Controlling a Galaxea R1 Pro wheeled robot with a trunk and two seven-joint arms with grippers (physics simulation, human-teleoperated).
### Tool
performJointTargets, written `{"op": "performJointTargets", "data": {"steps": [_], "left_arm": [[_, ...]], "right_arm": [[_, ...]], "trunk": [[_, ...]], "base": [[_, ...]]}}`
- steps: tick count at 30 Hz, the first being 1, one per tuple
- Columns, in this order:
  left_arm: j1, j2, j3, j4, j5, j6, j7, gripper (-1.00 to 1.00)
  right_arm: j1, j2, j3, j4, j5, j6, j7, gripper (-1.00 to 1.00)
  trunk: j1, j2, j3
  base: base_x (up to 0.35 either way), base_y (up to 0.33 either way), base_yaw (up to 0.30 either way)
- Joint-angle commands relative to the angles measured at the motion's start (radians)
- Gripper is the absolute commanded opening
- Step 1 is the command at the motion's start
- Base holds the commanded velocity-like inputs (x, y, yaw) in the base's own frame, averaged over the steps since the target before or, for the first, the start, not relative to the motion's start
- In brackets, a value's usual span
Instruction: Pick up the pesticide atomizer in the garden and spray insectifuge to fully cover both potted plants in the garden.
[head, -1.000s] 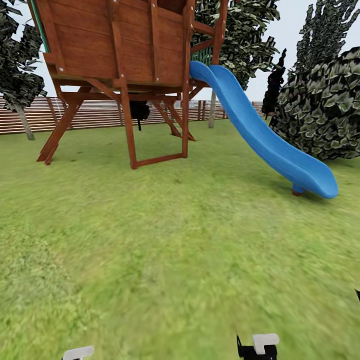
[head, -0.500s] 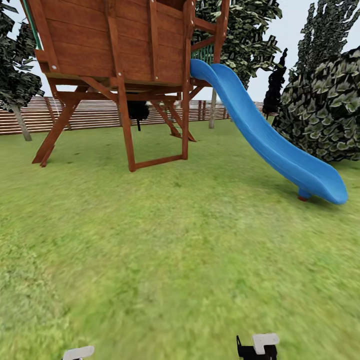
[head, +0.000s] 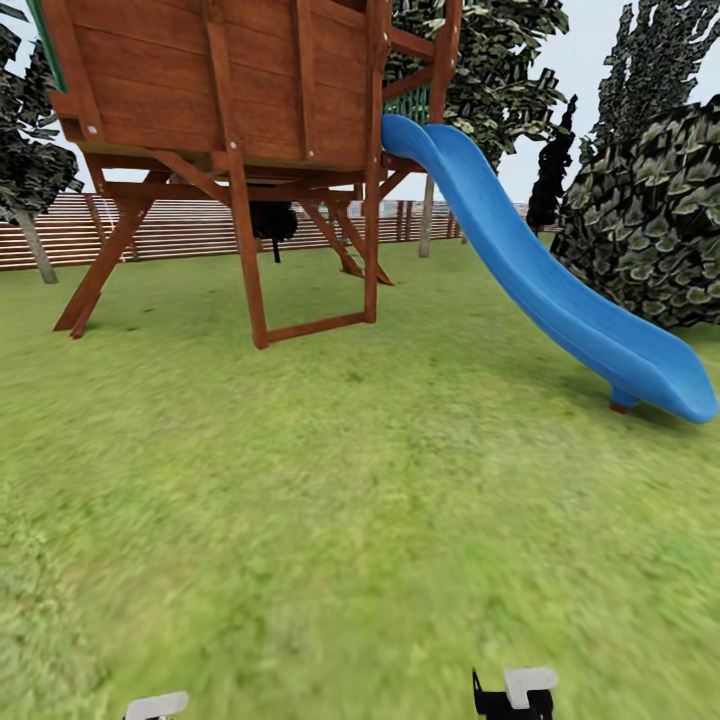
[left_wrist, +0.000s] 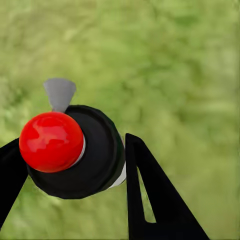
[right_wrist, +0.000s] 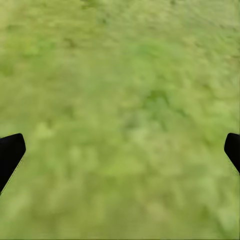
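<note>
In the left wrist view the pesticide atomizer (left_wrist: 95, 165) is seen from above: a round dark body, a glossy red top and a small grey nozzle. My left gripper (left_wrist: 72, 145) is shut on it, one black finger (left_wrist: 150, 200) against each side. My right gripper (right_wrist: 123, 145) is open over bare grass, its dark fingertips (right_wrist: 10, 150) far apart at the frame edges. The garden lawn (head: 360, 520) stretches ahead in the head view. The potted plants are out of view.
A brown wooden play tower (head: 230, 90) on slanted legs stands ahead to the left, with a blue slide (head: 540, 280) running down to the right. A big dark bush (head: 650, 220) sits at the right. The slat fence (head: 180, 225) closes the back.
The whole head view has shifted: the play tower looms larger and further left, the slide's foot lies further right. The camera has moved closer; the arms hold their places in the picture.
</note>
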Motion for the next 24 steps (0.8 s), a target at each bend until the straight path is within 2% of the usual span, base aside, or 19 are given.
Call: {"op": "performJointTargets", "data": {"steps": [1,7,24], "left_arm": [[-0.001,0.0,0.007,0.001,-0.011,-0.004,0.002,-1.0],[0.0,0.0,0.007,0.001,-0.011,-0.004,0.002,-1.0],[-0.001,0.0,0.007,0.001,-0.011,-0.004,0.002,-1.0]], "right_arm": [[-0.001,0.0,0.0,0.001,0.011,-0.001,-0.009,1.0],[-0.001,0.002,0.0,0.001,0.009,-0.001,-0.008,1.0],[-0.001,0.003,0.0,0.001,0.009,-0.001,-0.009,1.0]], "trunk": [[0.0,0.0,-0.001],[0.0,0.0,-0.001],[0.0,0.0,-0.001]], "base": [[0.339,0.0,0.0],[0.339,0.0,-0.056],[0.339,0.0,-0.255]]}}
